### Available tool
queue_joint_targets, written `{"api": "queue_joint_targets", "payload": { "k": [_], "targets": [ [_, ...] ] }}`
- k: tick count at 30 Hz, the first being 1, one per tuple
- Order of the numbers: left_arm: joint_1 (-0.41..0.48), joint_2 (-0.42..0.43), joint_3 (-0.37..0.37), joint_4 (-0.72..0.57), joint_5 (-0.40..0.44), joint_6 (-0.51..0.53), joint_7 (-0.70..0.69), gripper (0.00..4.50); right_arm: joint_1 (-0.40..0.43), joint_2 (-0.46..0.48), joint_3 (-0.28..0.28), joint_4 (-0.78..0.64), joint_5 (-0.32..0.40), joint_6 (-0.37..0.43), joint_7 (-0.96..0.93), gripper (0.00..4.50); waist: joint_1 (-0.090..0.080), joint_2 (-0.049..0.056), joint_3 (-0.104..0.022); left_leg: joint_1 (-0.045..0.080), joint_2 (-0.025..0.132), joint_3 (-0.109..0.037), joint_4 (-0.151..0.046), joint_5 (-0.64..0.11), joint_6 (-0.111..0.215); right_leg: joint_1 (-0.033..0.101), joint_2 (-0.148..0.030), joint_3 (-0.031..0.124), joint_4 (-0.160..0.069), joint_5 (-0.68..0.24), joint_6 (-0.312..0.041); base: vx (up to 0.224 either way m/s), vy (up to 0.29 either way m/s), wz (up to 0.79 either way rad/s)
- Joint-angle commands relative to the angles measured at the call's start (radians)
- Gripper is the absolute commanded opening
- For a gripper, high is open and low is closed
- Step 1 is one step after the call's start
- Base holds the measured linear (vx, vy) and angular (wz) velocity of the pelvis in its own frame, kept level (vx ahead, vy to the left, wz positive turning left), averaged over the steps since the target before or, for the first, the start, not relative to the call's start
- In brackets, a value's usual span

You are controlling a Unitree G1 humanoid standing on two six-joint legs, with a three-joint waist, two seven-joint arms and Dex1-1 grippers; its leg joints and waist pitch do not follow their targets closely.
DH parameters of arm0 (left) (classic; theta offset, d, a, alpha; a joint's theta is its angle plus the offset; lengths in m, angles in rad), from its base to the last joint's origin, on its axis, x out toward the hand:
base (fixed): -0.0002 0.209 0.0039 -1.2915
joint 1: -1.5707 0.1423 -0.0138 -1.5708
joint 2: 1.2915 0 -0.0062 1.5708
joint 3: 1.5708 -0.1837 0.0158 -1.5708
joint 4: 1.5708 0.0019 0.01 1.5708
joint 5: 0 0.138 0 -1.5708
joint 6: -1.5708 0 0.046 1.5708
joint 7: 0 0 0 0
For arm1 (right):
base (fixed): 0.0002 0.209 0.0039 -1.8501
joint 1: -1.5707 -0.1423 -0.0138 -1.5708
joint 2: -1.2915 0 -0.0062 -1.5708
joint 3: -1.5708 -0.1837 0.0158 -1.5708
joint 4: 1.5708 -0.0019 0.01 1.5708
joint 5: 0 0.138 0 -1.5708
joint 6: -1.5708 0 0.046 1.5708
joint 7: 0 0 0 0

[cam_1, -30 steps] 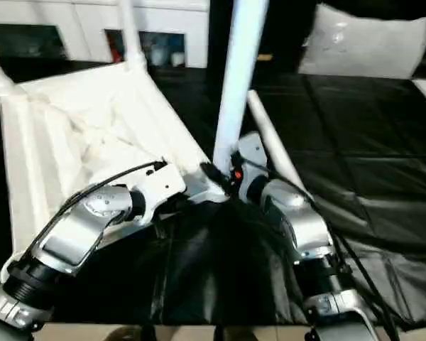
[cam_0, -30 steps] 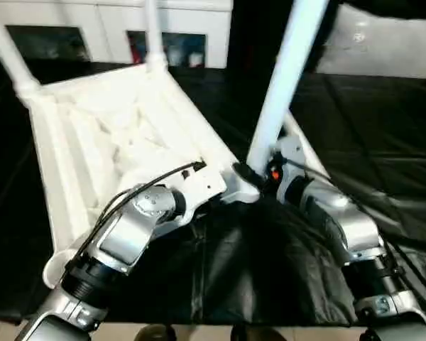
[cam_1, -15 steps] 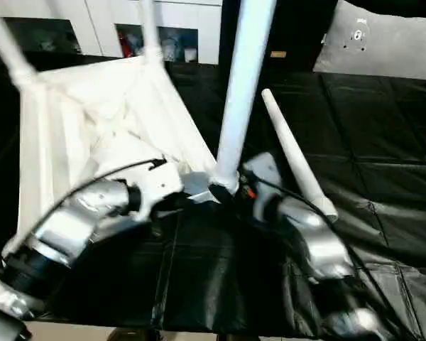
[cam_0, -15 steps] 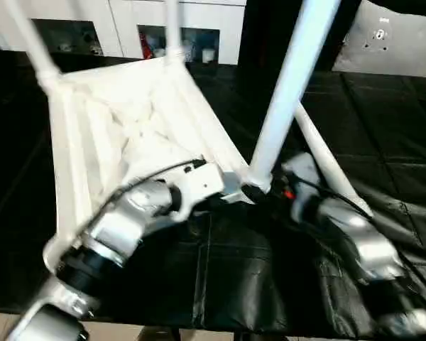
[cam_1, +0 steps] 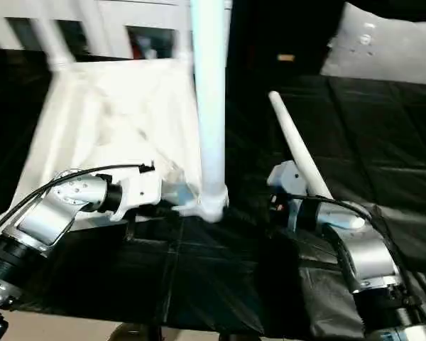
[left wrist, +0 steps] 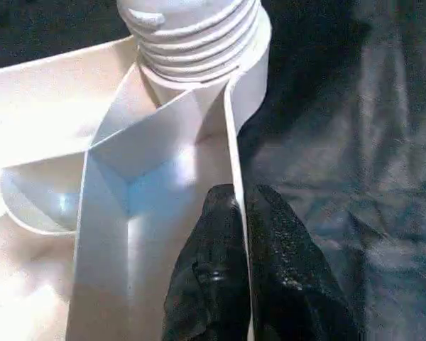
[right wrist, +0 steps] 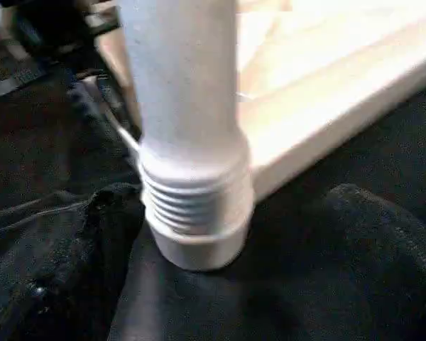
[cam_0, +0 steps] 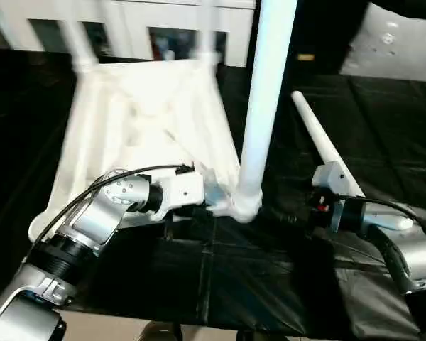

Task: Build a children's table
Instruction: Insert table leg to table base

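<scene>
Both left gripper (left wrist: 243, 234) fingers astride table (cam_0: 138, 114) rim wall.

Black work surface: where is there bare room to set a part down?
Free: the black work surface right of the loose leg, and the near strip between both forearms. Crowded: the tabletop, its standing leg, left gripper on the rim, right gripper beside it.

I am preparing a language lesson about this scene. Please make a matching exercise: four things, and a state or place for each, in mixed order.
Things:
1. left gripper
2. right gripper
3. loose leg
4. leg at the near corner

States:
A. lies flat on the black cover
B. open, holds nothing
C. stands upright in its socket
D. shut on the tabletop rim

Pairs: 1-D, 2-B, 3-A, 4-C
</scene>
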Motion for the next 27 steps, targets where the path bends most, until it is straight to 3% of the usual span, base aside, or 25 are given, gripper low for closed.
{"api": "queue_joint_targets", "payload": {
  "k": [1, 6, 10, 11, 15, 21, 27],
  "targets": [
    [0.01, 0.01, -0.085, 0.01, 0.041, -0.034, -0.081, 0.0, -0.008, -0.01, 0.015, -0.013, -0.007, 0.002, 0.019, 4.44, -0.002, 0.005, -0.07, 0.019, 0.071, -0.024, -0.043, -0.153, 0.088, 0.044, -0.112, 0.055, -0.057, -0.075, -0.237, 0.0, 0.0, 0.0],
    [0.007, 0.009, -0.099, 0.003, 0.034, -0.063, -0.12, 0.0, -0.028, 0.015, 0.056, 0.003, -0.037, -0.003, 0.026, 4.44, -0.001, 0.003, -0.065, 0.018, 0.068, -0.024, -0.044, -0.189, 0.062, 0.041, -0.117, 0.057, -0.063, -0.168, -0.222, 0.0, 0.0, 0.0],
    [0.001, 0.008, -0.105, 0.006, 0.033, -0.083, -0.132, 0.0, -0.046, 0.03, 0.077, 0.025, -0.056, 0.003, 0.019, 4.44, 0.002, 0.005, -0.068, 0.02, 0.07, -0.024, -0.043, -0.183, 0.058, 0.04, -0.117, 0.058, -0.061, -0.156, -0.219, 0.0, 0.0, 0.0],
    [0.001, 0.009, -0.106, 0.006, 0.033, -0.086, -0.134, 0.0, -0.048, 0.031, 0.078, 0.025, -0.054, 0.002, 0.02, 4.18, 0.004, 0.006, -0.069, 0.02, 0.069, -0.025, -0.043, -0.175, 0.059, 0.04, -0.115, 0.057, -0.058, -0.137, -0.223, 0.0, 0.0, 0.0],
    [0.0, 0.011, -0.11, 0.005, 0.035, -0.096, -0.144, 0.0, -0.059, 0.043, 0.083, 0.042, -0.057, -0.002, 0.02, 4.0, 0.007, 0.006, -0.072, 0.018, 0.069, -0.024, -0.04, -0.152, 0.068, 0.042, -0.113, 0.055, -0.05, -0.067, -0.235, 0.0, 0.0, 0.0],
    [-0.002, 0.012, -0.113, 0.013, 0.036, -0.105, -0.143, 0.0, -0.064, 0.054, 0.086, 0.056, -0.058, -0.001, 0.03, 3.61, 0.008, 0.005, -0.072, 0.018, 0.069, -0.025, -0.04, -0.155, 0.068, 0.044, -0.115, 0.055, -0.05, -0.074, -0.235, 0.0, 0.0, 0.0],
    [-0.001, 0.018, -0.115, 0.017, 0.035, -0.109, -0.142, 0.0, -0.06, 0.058, 0.087, 0.064, -0.055, 0.0, 0.046, 2.92, 0.009, 0.005, -0.071, 0.018, 0.069, -0.024, -0.04, -0.161, 0.066, 0.044, -0.116, 0.055, -0.052, -0.092, -0.231, 0.0, 0.0, 0.0]
  ]
}}
